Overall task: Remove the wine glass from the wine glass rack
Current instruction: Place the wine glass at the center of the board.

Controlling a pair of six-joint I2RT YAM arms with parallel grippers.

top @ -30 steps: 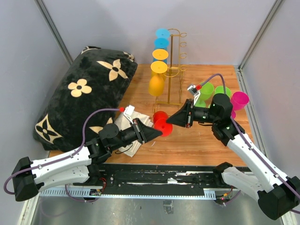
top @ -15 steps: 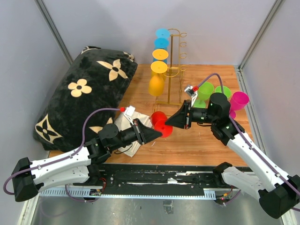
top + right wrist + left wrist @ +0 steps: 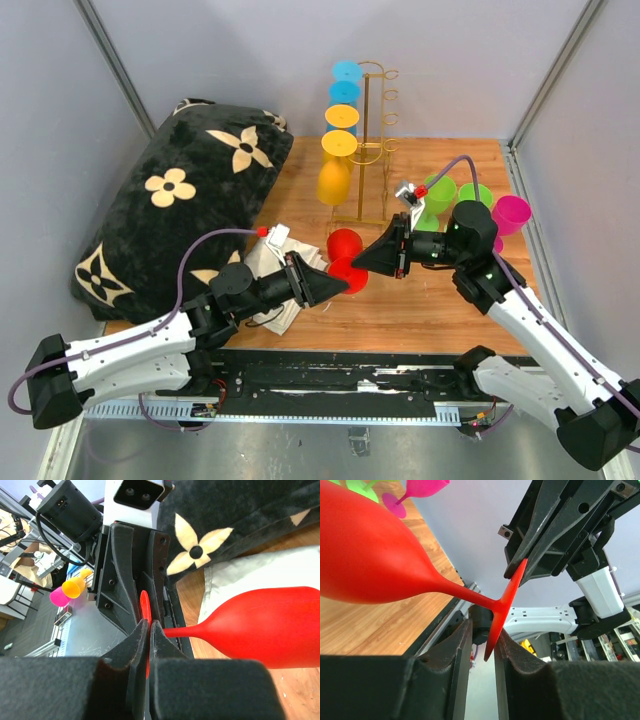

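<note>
Wine glass (image 3: 345, 248), red, is held upside down in the air between the two gripper noses, just in front of the base of the wine glass rack (image 3: 374, 150) and clear of its ring loops. The bowl is below and the foot is on top. The right gripper (image 3: 149, 625) is closed tight on the rim of the round foot, pinching the disc edge-on. The left gripper (image 3: 484, 630) meets the opposite edge of the same foot with its fingers a little apart, one on each side of the disc and a slit showing beside it, so it grips nothing. The bowl is clear of the wooden table (image 3: 420, 300). The two grippers face each other nose to nose, and the rack's wire base stands just beyond the bowl. On the rack's left side hang two blue glasses (image 3: 346, 82) and two yellow-orange ones below them. Green glasses (image 3: 440, 190) and a pink glass (image 3: 512, 212) stand behind the right arm. A black pillow (image 3: 180, 200) with cream flowers fills the left, with a white cloth (image 3: 262, 262) beside the left arm. The held glass is opaque glossy red, its rounded bowl tapering to a thin stem and a flat foot.
</note>
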